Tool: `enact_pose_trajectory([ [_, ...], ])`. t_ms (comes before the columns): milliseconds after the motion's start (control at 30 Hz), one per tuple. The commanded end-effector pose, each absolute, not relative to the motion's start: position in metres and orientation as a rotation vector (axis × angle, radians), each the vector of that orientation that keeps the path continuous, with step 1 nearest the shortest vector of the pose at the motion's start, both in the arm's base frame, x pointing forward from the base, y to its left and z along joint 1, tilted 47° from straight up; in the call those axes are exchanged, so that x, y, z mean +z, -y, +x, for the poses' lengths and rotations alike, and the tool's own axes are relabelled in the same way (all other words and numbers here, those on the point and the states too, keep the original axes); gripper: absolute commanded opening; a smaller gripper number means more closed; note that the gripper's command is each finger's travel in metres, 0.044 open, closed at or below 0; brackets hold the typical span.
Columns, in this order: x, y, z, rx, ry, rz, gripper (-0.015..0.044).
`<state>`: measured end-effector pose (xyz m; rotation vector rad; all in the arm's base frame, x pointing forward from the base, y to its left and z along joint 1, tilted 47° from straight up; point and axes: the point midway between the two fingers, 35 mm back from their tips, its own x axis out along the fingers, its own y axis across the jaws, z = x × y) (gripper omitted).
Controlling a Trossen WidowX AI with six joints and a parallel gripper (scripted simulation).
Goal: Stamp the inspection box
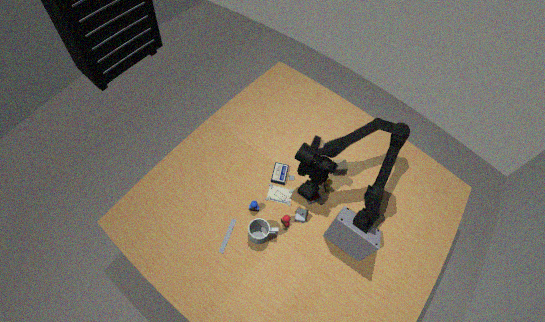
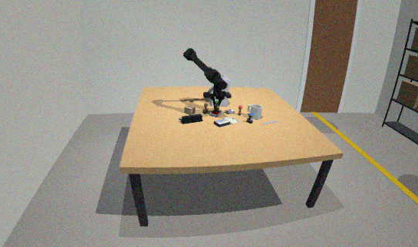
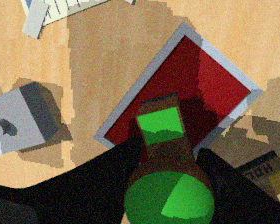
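My gripper (image 1: 310, 190) (image 2: 215, 104) (image 3: 169, 152) is shut on the PASS stamp (image 3: 165, 196), which has a round green knob, a brown body and a green base. The stamp points straight down over the red ink pad (image 3: 213, 76) (image 2: 215, 113) in its grey frame. I cannot tell whether the stamp face touches the pad.
A red stamp (image 1: 285, 220) (image 2: 240, 107), a blue stamp (image 1: 254, 205) (image 2: 249, 116), a small grey block (image 1: 301, 215) (image 3: 18, 119), a grey mug (image 1: 258, 230) (image 2: 255, 111) and a ruler (image 1: 228, 235) lie nearby. A blue-labelled box (image 1: 280, 172) lies beyond the card. The arm's base (image 1: 352, 239) stands close by.
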<state>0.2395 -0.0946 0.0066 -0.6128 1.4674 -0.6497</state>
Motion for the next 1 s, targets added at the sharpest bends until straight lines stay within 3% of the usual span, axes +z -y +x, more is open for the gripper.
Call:
enact_pose_trajectory([
  [0, 0.012, 0.09, 0.242, -0.651, -1.459, -0.605, 0.0],
  [600, 0.03, 0.071, 0.241, -0.654, -1.457, -0.605, 0.0],
  [967, 0.015, 0.052, 0.278, -0.756, -1.392, -0.485, 0.0],
])
